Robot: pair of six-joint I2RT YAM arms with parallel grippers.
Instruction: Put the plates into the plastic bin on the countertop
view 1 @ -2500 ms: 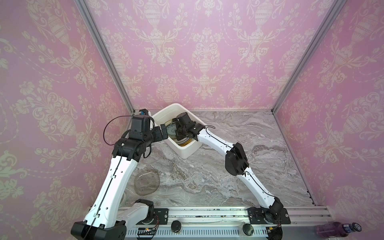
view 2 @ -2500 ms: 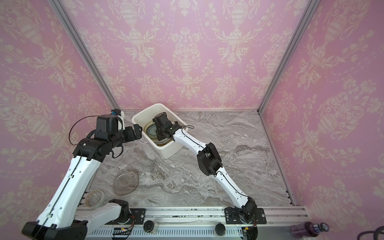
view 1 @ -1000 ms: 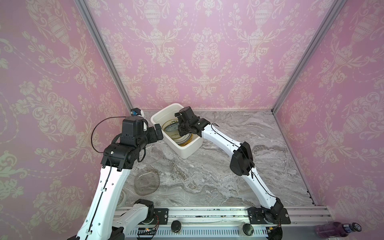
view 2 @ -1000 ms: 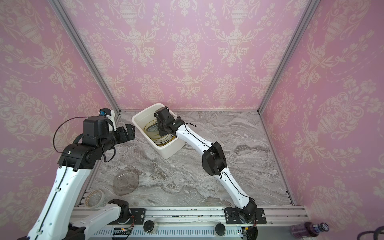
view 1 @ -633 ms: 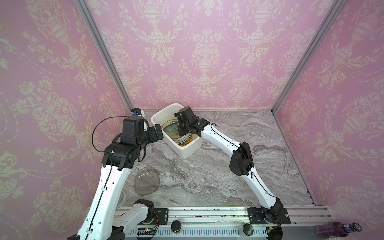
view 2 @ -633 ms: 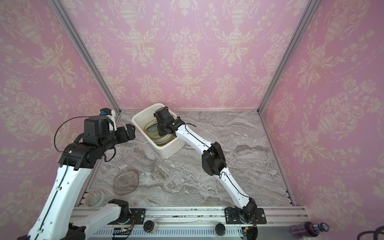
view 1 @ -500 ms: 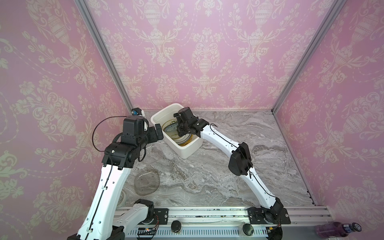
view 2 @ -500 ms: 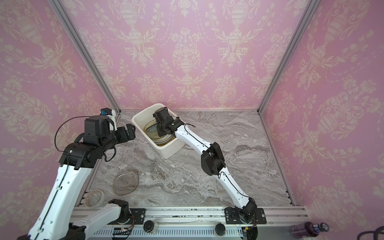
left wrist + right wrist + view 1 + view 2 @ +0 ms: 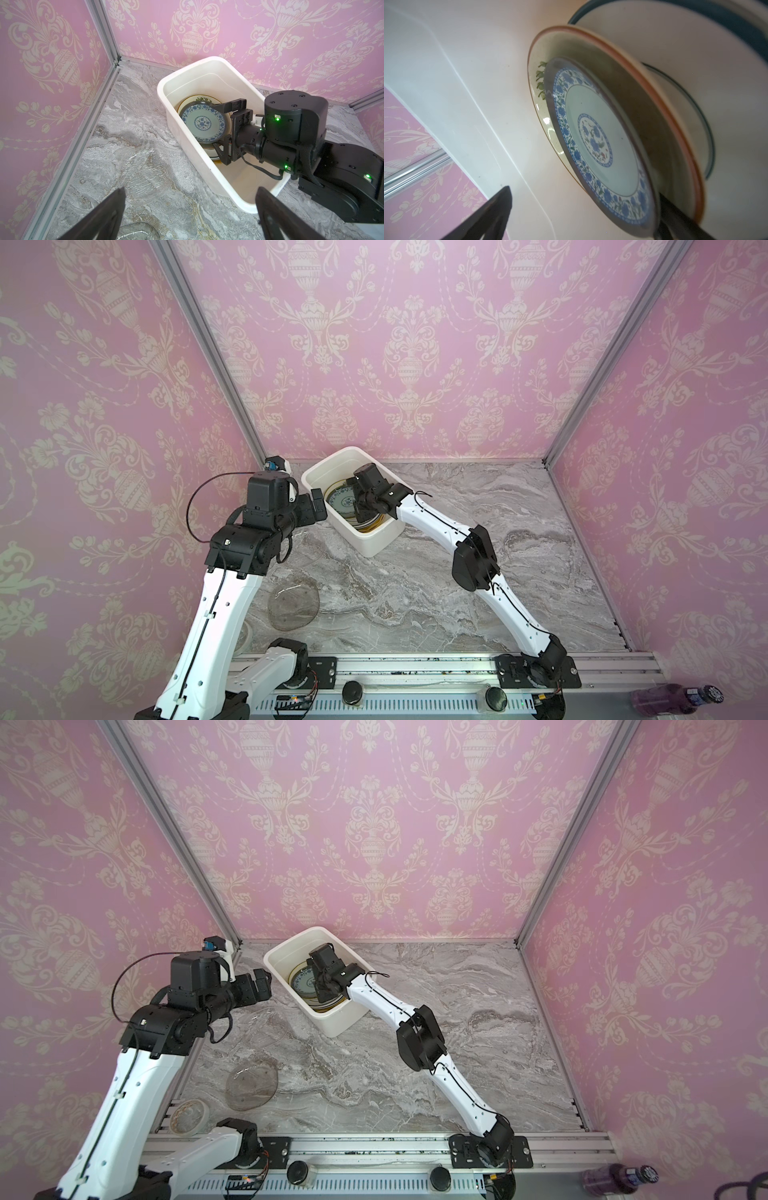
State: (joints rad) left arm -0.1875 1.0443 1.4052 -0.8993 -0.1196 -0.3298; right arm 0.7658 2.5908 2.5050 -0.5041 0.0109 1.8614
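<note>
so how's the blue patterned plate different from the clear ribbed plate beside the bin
The blue patterned plate is opaque with a floral border; the clear ribbed plate is see-through glass. The blue patterned plate sits inside the bin on top of other plates; the clear ribbed plate lies on the countertop outside it. Both are round and lie face up.

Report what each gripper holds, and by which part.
Nothing is held. The left gripper hangs open beside the plastic bin; the right gripper is open inside it, at the blue-patterned plate without clamping it.
</note>
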